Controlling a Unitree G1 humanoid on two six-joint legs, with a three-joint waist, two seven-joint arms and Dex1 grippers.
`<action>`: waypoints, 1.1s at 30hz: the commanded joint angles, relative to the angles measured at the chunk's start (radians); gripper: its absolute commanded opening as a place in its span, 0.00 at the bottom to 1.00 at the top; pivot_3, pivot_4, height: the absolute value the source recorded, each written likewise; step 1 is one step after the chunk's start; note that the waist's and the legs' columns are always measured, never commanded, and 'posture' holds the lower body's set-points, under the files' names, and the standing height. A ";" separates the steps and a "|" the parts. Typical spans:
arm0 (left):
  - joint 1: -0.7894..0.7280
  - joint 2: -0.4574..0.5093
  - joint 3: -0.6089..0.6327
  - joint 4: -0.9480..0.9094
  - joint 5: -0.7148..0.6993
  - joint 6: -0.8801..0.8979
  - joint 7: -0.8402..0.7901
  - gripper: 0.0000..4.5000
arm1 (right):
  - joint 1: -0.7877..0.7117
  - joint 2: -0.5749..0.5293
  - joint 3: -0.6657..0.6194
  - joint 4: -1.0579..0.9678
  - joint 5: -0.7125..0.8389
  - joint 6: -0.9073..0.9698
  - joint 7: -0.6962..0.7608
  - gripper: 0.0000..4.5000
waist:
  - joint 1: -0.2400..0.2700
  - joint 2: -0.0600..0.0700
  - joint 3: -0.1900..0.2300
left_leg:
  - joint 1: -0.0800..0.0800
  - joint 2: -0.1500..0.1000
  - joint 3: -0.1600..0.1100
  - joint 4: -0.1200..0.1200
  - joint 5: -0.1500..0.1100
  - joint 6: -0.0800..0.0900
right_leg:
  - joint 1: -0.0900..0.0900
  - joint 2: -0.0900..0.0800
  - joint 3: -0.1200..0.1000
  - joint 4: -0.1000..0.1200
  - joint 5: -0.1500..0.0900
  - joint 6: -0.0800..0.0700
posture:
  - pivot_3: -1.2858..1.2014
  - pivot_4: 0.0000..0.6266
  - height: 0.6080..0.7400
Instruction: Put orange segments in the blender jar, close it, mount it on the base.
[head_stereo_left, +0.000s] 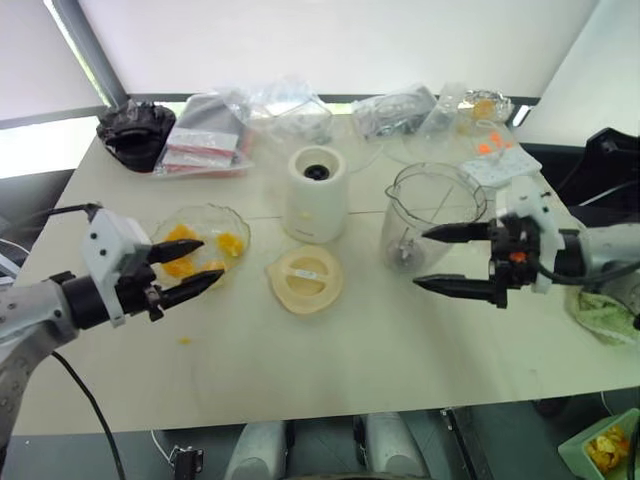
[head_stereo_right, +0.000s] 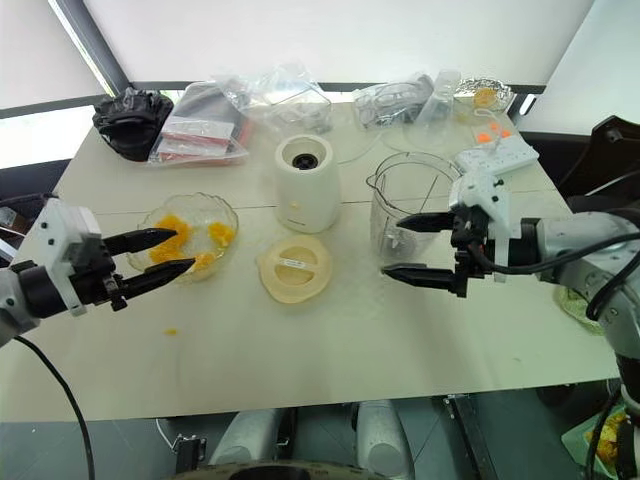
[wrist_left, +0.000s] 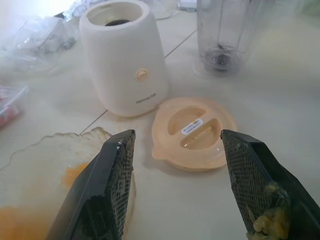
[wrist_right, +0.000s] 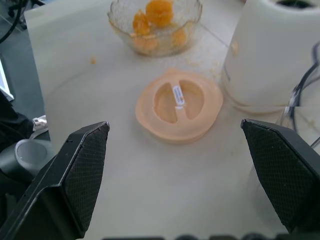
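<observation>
Blender jar (head_stereo_left: 432, 215) beside base (head_stereo_left: 315, 194), lid (head_stereo_left: 305, 279) before them; both jaws apart, empty.

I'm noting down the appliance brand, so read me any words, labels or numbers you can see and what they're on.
Small grey print low on the base: too blurred to read.
White sticker on the lid: print too small to read.
No other text is readable.

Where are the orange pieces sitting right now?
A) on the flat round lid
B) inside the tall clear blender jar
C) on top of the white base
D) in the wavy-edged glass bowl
D: the orange segments lie in the wavy-edged glass bowl by the left gripper, while the blender jar holds only its blades, and the lid and base carry none.
</observation>
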 joint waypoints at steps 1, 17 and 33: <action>-0.002 0.009 0.022 -0.009 -0.010 -0.007 0.001 0.63 | -0.029 0.016 0.000 -0.010 0.017 0.003 -0.006 0.98 | 0.001 0.000 0.000 | 0.000 0.000 0.000 0.000 0.000 0.000 | 0.000 0.000 0.000 0.000 0.000 0.000 | 0.52 0.24 1.00; -0.017 -0.006 -0.007 -0.048 -0.037 0.019 0.066 0.63 | -0.081 0.039 0.037 0.009 -0.005 0.001 -0.010 0.98 | 0.002 0.000 0.000 | -0.001 0.000 0.000 0.000 0.000 0.000 | -0.001 -0.001 0.000 0.000 0.000 0.000 | 0.52 0.24 1.00; -0.210 0.033 -0.128 0.137 0.092 0.149 0.261 0.63 | -0.067 0.076 0.057 -0.010 -0.024 -0.010 -0.027 0.98 | 0.003 0.000 0.000 | -0.001 -0.001 0.000 0.000 0.000 0.000 | -0.001 0.000 0.000 0.001 0.000 0.000 | 0.52 0.24 1.00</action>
